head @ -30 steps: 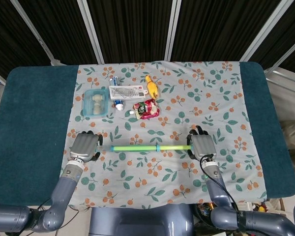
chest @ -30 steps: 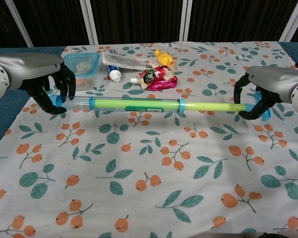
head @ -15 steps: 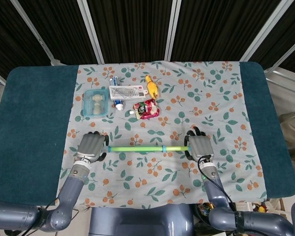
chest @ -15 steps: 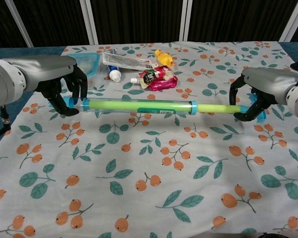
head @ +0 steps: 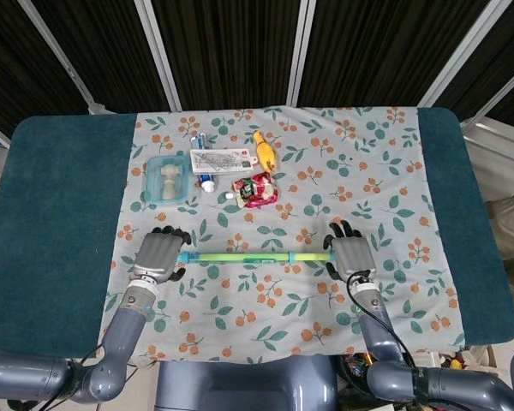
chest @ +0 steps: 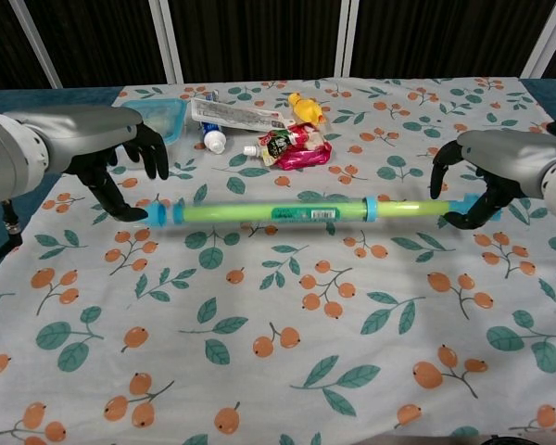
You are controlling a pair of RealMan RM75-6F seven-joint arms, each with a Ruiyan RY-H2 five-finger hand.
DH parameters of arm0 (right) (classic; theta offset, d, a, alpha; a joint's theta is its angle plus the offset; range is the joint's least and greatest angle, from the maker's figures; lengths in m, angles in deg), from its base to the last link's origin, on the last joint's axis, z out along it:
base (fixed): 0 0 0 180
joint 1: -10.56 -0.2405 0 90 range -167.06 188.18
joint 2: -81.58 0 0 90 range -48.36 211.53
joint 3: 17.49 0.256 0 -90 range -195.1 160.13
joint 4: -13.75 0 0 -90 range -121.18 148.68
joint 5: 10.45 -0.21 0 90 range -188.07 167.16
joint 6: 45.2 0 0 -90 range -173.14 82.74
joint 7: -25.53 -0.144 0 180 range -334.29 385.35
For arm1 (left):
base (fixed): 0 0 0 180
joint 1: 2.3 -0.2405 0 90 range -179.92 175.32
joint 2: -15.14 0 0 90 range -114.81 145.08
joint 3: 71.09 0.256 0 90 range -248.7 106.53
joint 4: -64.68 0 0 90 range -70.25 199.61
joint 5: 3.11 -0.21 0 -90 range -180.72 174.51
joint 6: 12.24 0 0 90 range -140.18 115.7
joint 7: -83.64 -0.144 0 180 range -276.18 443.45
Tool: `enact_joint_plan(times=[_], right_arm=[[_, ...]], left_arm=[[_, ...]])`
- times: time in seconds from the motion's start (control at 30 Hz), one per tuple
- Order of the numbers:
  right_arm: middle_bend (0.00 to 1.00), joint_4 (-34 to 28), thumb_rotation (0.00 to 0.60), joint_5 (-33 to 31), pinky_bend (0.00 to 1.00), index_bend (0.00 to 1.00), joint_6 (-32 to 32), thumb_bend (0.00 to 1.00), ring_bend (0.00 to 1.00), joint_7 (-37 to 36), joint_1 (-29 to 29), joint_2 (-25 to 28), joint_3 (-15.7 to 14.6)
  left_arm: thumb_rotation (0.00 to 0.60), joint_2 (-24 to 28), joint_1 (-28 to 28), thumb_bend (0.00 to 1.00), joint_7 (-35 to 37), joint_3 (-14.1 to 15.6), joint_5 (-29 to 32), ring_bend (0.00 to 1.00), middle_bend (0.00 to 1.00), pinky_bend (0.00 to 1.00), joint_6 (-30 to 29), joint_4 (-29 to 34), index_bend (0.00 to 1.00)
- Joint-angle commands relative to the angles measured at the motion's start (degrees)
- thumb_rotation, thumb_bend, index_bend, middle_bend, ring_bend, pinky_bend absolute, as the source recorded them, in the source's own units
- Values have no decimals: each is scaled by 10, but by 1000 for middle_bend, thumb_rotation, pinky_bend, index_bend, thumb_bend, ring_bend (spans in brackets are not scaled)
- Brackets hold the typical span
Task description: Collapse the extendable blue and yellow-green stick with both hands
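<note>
Left hand (chest: 120,171) is at 9 o'clock of the stick (chest: 296,212), fingers spread beside the blue cap there, and from the chest view it's opening and letting go of the end. Right hand (chest: 482,185) is at 3 o'clock, fingers opening round the thin yellow-green end, so it looks like it's letting go of that. The stick lies across the flowered cloth (chest: 287,371), running 9 to 3, close to the robot's edge of the table.

My take: it's maybe partway in, since a thin section still shows between the blue collar (chest: 372,209) and the right hand. To finish it cleanly, push both ends straight along the stick's own line, same height, no twist. If one hand drifts toward 12 or 6, the sections will probably bind. Palms square on the end caps would beat fingertips.

The snack pouch (chest: 293,148), tube (chest: 218,141) and plastic box (chest: 157,116) up at 12 are well apart, no worry.
</note>
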Motion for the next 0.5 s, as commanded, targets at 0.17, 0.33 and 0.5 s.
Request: enact_joint_plan(times=[0.17, 0.33, 0.5], right_arm=[[0, -10, 600, -11, 175, 0, 7, 171, 0, 12, 6, 22, -10], [0, -34, 600, 35, 175, 0, 22, 168, 0, -23, 34, 62, -31], [0, -66, 600, 143, 175, 0, 63, 141, 0, -101, 94, 139, -77]], left_arm=[[600, 46, -25, 130, 32, 14, -25, 92, 136, 145, 0, 22, 157], [600, 95, -69, 131, 98, 41, -99, 92, 136, 145, -8, 50, 157], [600, 166, -145, 119, 217, 101, -242, 92, 128, 145, -33, 63, 139]])
